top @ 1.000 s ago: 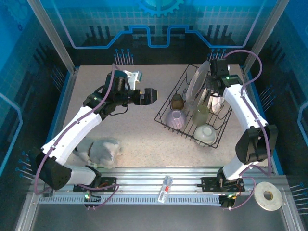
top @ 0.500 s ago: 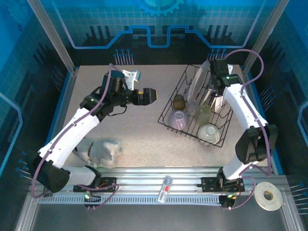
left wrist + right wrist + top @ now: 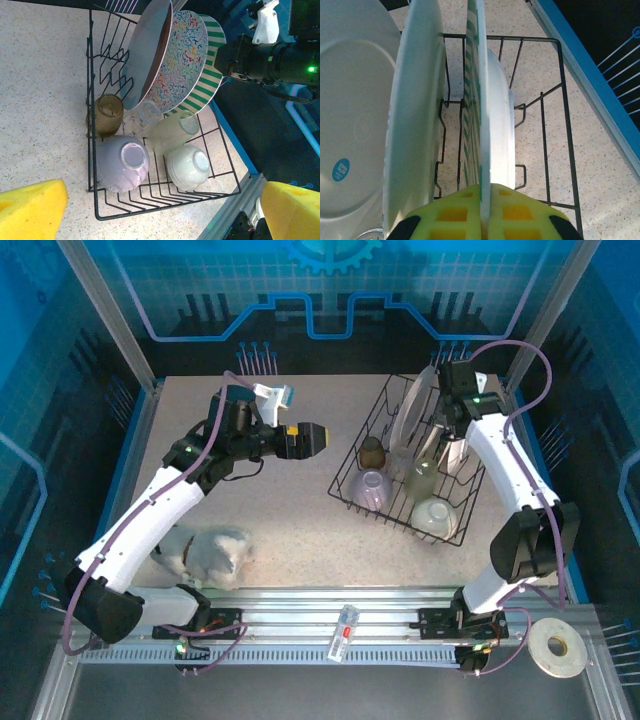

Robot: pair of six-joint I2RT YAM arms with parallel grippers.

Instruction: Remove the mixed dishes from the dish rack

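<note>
The black wire dish rack point(image 3: 345, 496) point(image 3: 165, 207) stands at the table's right. In it stand four dishes on edge: a white plate point(image 3: 150, 50), a multicolour patterned plate point(image 3: 182, 55), a green-striped plate point(image 3: 212, 75) and another white dish. In front of them sit a brown cup point(image 3: 109, 112), a pale cup point(image 3: 172, 132), a lilac bowl point(image 3: 122, 162) and a white bowl point(image 3: 189, 166), both bowls upside down. My right gripper point(image 3: 485, 212) is shut on the rim of the green-striped plate point(image 3: 481, 100). To the left of the rack, my left gripper point(image 3: 305, 440) point(image 3: 160, 220) hovers open and holds nothing.
A whitish plastic lump point(image 3: 212, 550) lies near the left arm's base. A white tape ring point(image 3: 557, 647) rests on the metal front rail at the right, and a small clear item point(image 3: 343, 630) lies at mid-rail. A blue border point(image 3: 585, 60) runs close along the rack's right side.
My right gripper has shut on the striped plate's rim, and the rack has shifted slightly to the right. The left gripper has drifted a little up-left, still open.
</note>
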